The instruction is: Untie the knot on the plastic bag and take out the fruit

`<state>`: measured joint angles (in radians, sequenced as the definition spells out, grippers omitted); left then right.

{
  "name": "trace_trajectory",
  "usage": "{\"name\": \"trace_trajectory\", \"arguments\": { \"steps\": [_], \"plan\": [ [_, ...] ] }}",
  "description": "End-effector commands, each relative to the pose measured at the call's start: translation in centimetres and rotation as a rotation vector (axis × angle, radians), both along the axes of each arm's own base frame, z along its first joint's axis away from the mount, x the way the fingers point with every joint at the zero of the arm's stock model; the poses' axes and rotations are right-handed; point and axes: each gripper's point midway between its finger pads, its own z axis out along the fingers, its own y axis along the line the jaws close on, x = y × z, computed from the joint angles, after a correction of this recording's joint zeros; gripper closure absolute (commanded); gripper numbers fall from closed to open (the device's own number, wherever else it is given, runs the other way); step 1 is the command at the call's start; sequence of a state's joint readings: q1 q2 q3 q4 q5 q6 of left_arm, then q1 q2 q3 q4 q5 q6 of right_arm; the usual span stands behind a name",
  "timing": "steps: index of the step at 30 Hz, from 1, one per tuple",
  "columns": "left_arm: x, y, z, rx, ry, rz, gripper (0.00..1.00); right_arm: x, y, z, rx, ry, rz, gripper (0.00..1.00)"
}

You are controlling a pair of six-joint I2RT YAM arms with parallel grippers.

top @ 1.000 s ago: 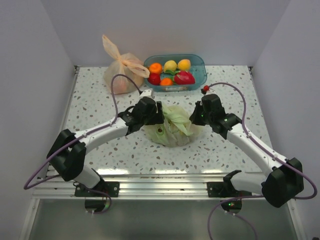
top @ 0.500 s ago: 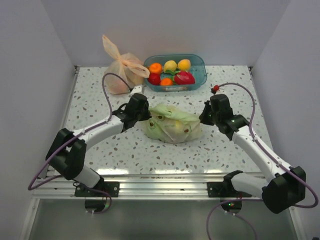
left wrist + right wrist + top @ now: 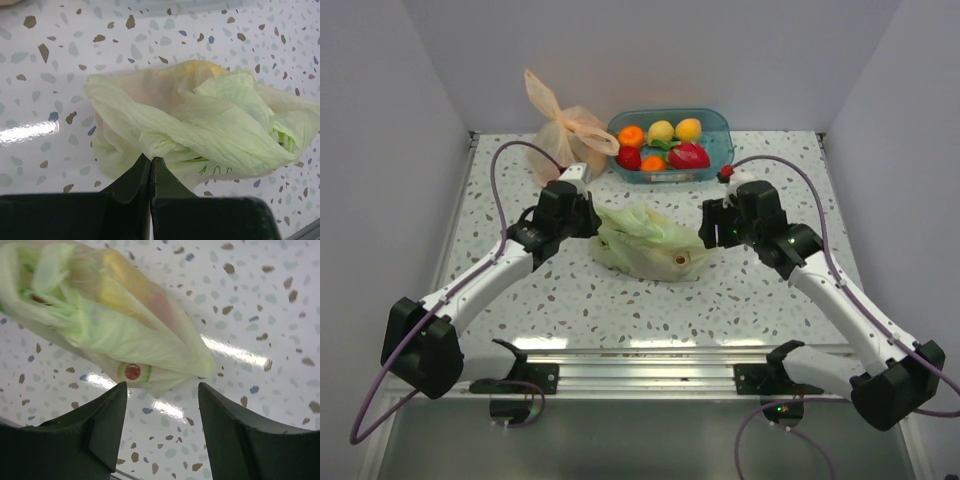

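Observation:
The pale green plastic bag (image 3: 650,245) lies slumped and stretched sideways on the speckled table. My left gripper (image 3: 592,218) is shut on a bunch of film at the bag's left end; in the left wrist view the closed gripper (image 3: 150,160) pinches the crinkled plastic bag (image 3: 200,120). My right gripper (image 3: 705,235) stands open just right of the bag, touching nothing. The right wrist view has the bag (image 3: 100,320) beyond the spread gripper (image 3: 162,387). Yellow fruit (image 3: 115,270) and pink fruit (image 3: 160,305) show through the film. I cannot make out the knot among the folds.
A peach-orange tied bag (image 3: 565,135) sits at the back left. Beside it stands a blue basket (image 3: 720,150) holding several loose fruits. White walls close in the table on three sides.
My left gripper shut on the bag's left end and pulled it leftward. The right gripper let go of the right end and opened. The bag stretched and slid left.

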<state>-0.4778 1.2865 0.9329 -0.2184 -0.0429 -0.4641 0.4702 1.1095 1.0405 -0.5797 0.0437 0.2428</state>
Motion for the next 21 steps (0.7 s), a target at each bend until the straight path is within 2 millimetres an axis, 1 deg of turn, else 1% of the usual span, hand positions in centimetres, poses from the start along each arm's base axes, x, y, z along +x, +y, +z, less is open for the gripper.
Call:
{"name": "trace_trajectory", "arguments": {
  "steps": [1, 2, 3, 4, 5, 6, 8, 9, 10, 12, 13, 15, 16, 17, 18, 19, 20, 21],
  "plan": [
    [-1.4, -1.0, 1.4, -0.017, -0.015, -0.126, 1.0, -0.5, 3.5, 4.8, -0.125, -0.181, 0.299, 0.33],
    [-1.5, -0.9, 1.6, -0.017, -0.013, -0.125, 1.0, -0.6, 4.3, 5.6, -0.137, -0.207, 0.341, 0.31],
    [-1.7, -0.9, 2.0, -0.016, -0.01, -0.127, 1.0, -0.9, 5.6, 5.1, -0.185, -0.22, 0.424, 0.3],
    [-1.9, -1.0, 2.1, -0.02, -0.007, -0.135, 1.0, -1.2, 6.4, 4.9, -0.206, -0.223, 0.465, 0.29],
    [-2.0, -1.0, 2.3, -0.026, -0.004, -0.134, 1.0, -1.2, 7.1, 5.1, -0.227, -0.238, 0.493, 0.29],
    [-2.1, -1.0, 2.6, -0.03, -0.003, -0.135, 1.0, -1.6, 8.4, 4.0, -0.279, -0.233, 0.56, 0.29],
    [-2.3, -1.0, 2.6, -0.033, 0.014, -0.13, 1.0, -1.3, 9.1, 3.3, -0.346, -0.238, 0.57, 0.29],
    [-2.4, -1.0, 2.9, -0.037, 0.011, -0.129, 1.0, -1.4, 9.8, 2.9, -0.37, -0.246, 0.602, 0.29],
    [-2.4, -1.0, 3.0, -0.041, 0.012, -0.128, 1.0, -1.2, 10.2, 2.0, -0.396, -0.227, 0.612, 0.3],
    [-2.6, -0.9, 3.0, -0.045, 0.017, -0.124, 1.0, -1.0, 10.8, 1.4, -0.443, -0.237, 0.622, 0.3],
    [-2.7, -0.9, 2.9, -0.046, 0.022, -0.123, 1.0, -0.8, 11.0, 0.2, -0.465, -0.216, 0.627, 0.3],
    [-2.9, -0.8, 2.8, -0.047, 0.029, -0.12, 1.0, -0.4, 11.4, -0.7, -0.476, -0.221, 0.625, 0.29],
    [-3.1, -0.8, 2.8, -0.05, 0.03, -0.125, 1.0, 0.0, 11.2, -1.2, -0.495, -0.216, 0.608, 0.29],
    [-3.2, -0.8, 2.6, -0.05, 0.037, -0.123, 1.0, 0.4, 11.0, -2.1, -0.522, -0.202, 0.592, 0.29],
    [-3.5, -0.7, 2.6, -0.05, 0.037, -0.125, 1.0, 1.0, 11.1, -2.2, -0.526, -0.22, 0.559, 0.3],
    [-3.7, -0.6, 2.6, -0.047, 0.036, -0.125, 1.0, 1.5, 10.6, -2.6, -0.553, -0.222, 0.529, 0.31],
    [-3.9, -0.3, 2.6, -0.043, 0.037, -0.118, 1.0, 1.8, 10.2, -3.5, -0.58, -0.21, 0.513, 0.33],
    [-4.2, 0.0, 2.2, -0.036, 0.044, -0.11, 1.0, 2.2, 10.0, -3.6, -0.59, -0.217, 0.486, 0.35]
  ]
}}
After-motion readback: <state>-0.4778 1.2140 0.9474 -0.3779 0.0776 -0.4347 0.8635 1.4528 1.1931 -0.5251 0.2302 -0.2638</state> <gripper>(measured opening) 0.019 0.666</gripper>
